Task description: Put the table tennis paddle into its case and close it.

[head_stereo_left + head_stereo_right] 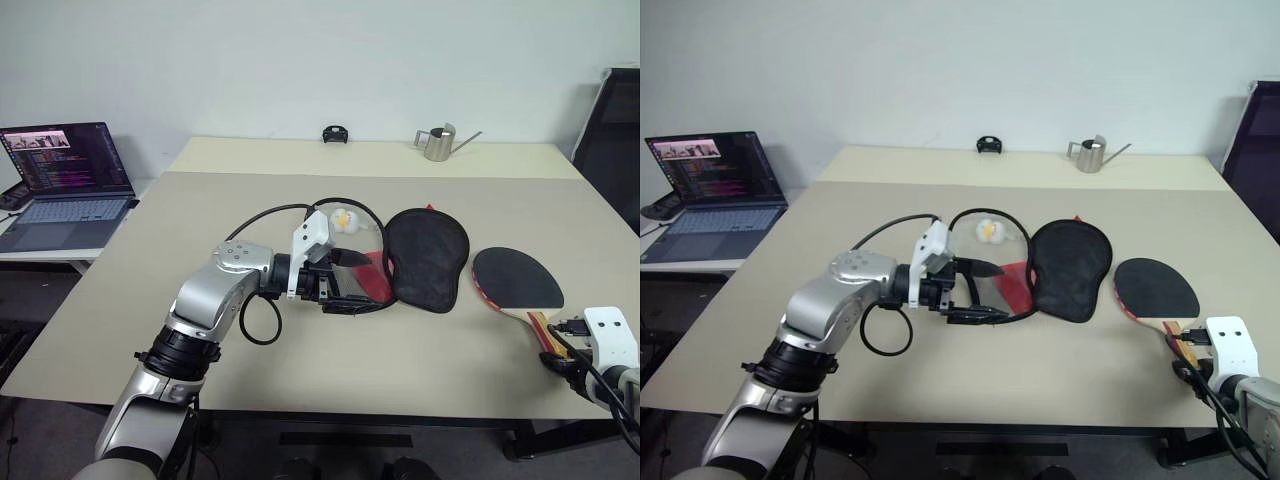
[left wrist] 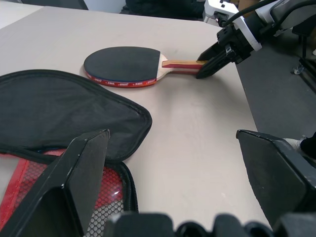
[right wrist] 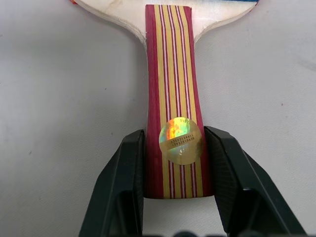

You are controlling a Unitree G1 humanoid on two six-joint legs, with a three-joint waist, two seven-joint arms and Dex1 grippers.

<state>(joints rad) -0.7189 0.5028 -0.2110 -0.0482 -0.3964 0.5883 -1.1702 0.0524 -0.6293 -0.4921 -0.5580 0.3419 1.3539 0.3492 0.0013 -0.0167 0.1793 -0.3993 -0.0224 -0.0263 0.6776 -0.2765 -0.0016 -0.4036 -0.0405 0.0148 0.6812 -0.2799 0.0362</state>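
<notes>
Black-faced, red-edged table tennis paddle, striped handle in right end effector

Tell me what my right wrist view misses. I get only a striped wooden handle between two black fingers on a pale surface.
Observer: A paddle-shaped soft fabric case, black with a red lower part, lies to the left of your black rubber-faced table tennis paddle. A strip of the beige table shows between them.
Operator: Report the zip.
Observer: The case is unzipped. Its black flap is folded open and the red mesh inside is exposed.
Operator: Give me the other arm.
Observer: The left gripper is at the case's red mesh end, with its fingers wide apart.
</notes>
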